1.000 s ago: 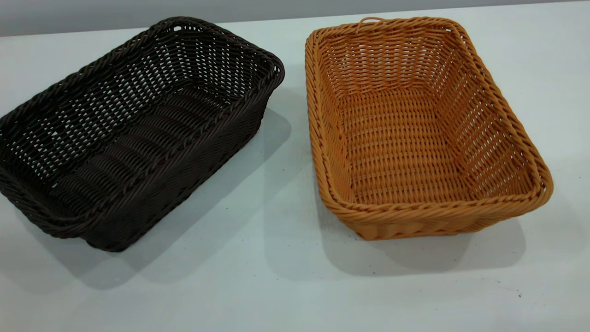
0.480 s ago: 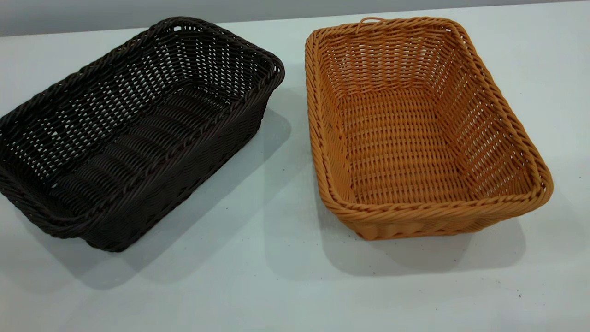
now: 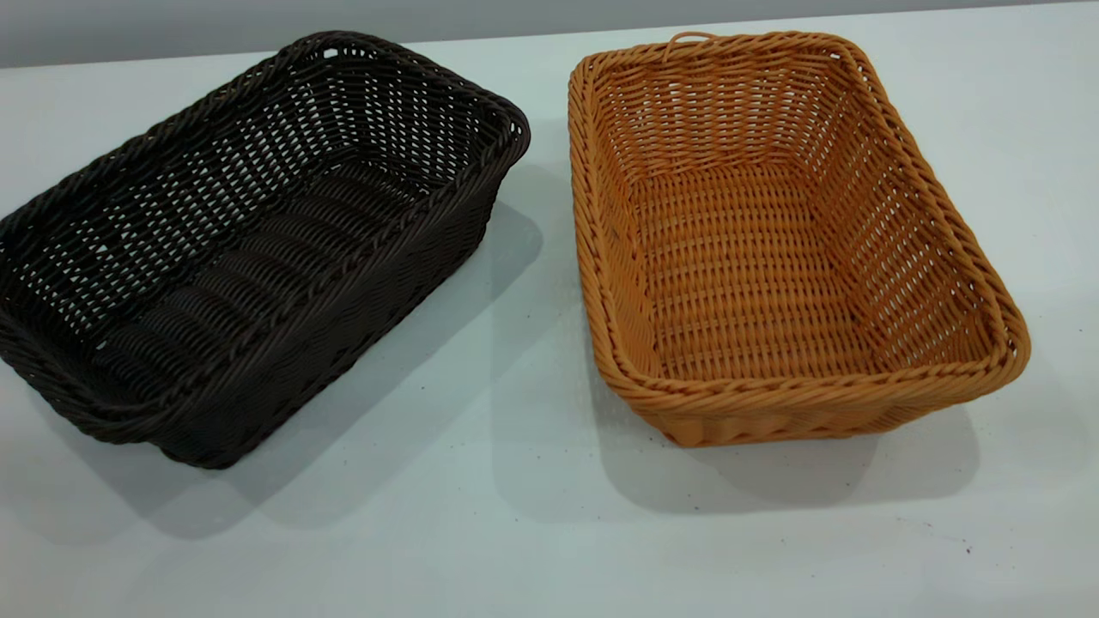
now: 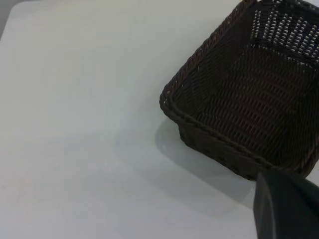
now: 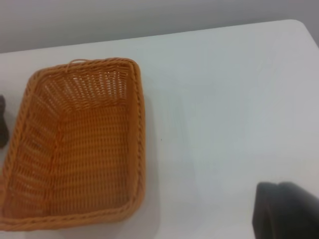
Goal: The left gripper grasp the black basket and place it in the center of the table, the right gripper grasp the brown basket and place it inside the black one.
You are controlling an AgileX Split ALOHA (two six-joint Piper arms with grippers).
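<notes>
On table (image 3: 515, 532), black basket (image 3: 249, 249) beside brown basket (image 3: 773, 249).

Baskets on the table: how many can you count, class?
2. The black basket sits at the exterior view's left, the brown basket at its right, apart. Both are empty; none looks hidden.

- black basket (image 3: 249, 249): rectangular, wicker-style weave, very dark brown-black, braided rim, flared sides. Upright on the table (image 3: 515, 532), empty, left side of the exterior view, long axis running diagonally. Also seen in the left wrist view (image 4: 244, 99).
- brown basket (image 3: 773, 249): same shape and weave, orange-tan, small loop on the far short end. Upright, empty, right side of the exterior view, just beside the black one, not touching. Also seen in the right wrist view (image 5: 75, 144).
- table: plain white, flat, a few small dark specks.
</notes>
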